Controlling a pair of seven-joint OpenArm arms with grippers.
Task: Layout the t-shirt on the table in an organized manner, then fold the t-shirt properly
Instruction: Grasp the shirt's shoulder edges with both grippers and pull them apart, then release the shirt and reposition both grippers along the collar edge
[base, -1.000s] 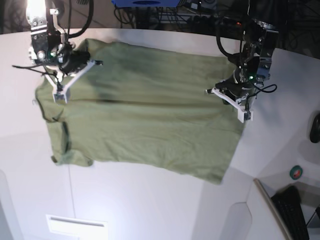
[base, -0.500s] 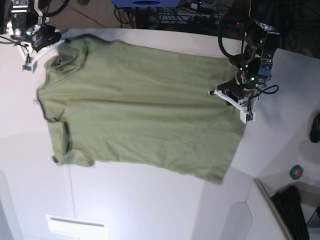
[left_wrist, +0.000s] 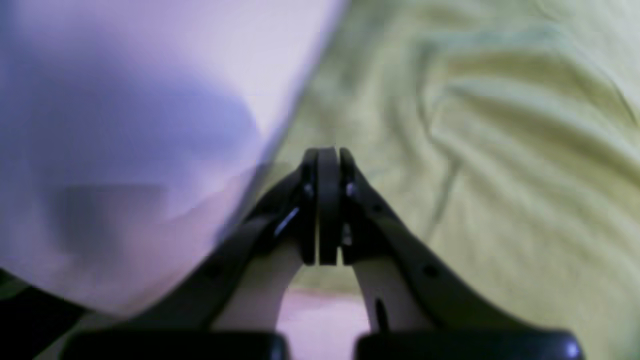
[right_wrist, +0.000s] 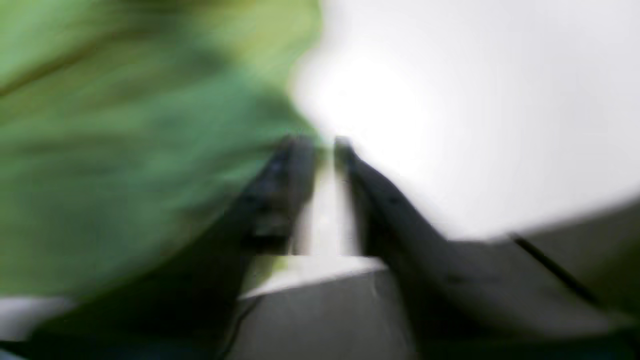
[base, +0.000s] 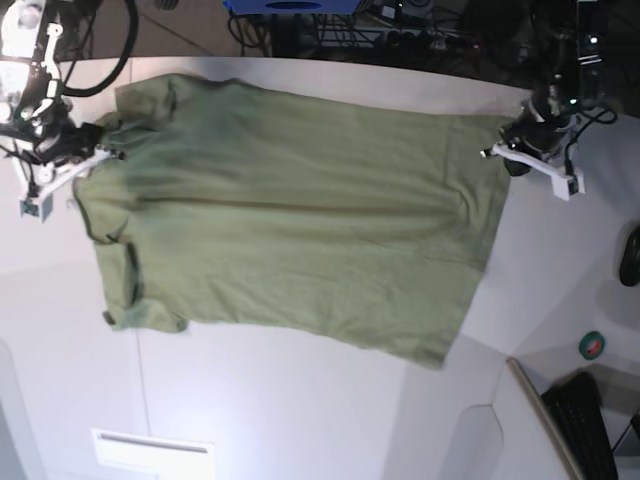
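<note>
The olive t-shirt (base: 300, 220) lies spread flat on the white table (base: 300, 420), neck toward the view's left and hem toward its right. My left gripper (base: 530, 165) sits at the hem's far right corner. In the left wrist view its jaws (left_wrist: 322, 155) are pressed together at the cloth's edge, with the wrinkled t-shirt (left_wrist: 500, 150) beyond and bare table (left_wrist: 150, 75) to the left. My right gripper (base: 62, 180) hovers at the shoulder edge. The blurred right wrist view shows that gripper (right_wrist: 322, 145) narrowly open with nothing between its fingers, t-shirt (right_wrist: 125, 150) to the left, table (right_wrist: 475, 100) to the right.
Past the table's far edge is a dark floor with cables (base: 400, 35). A black keyboard (base: 585, 420), a green tape roll (base: 593, 345) and a black object (base: 630, 255) sit at the right. A white rectangular panel (base: 150, 450) lies near the front left.
My left gripper moved right and toward the far edge, drawing the hem corner outward. My right gripper rose a little near the shoulder edge and its jaws parted.
</note>
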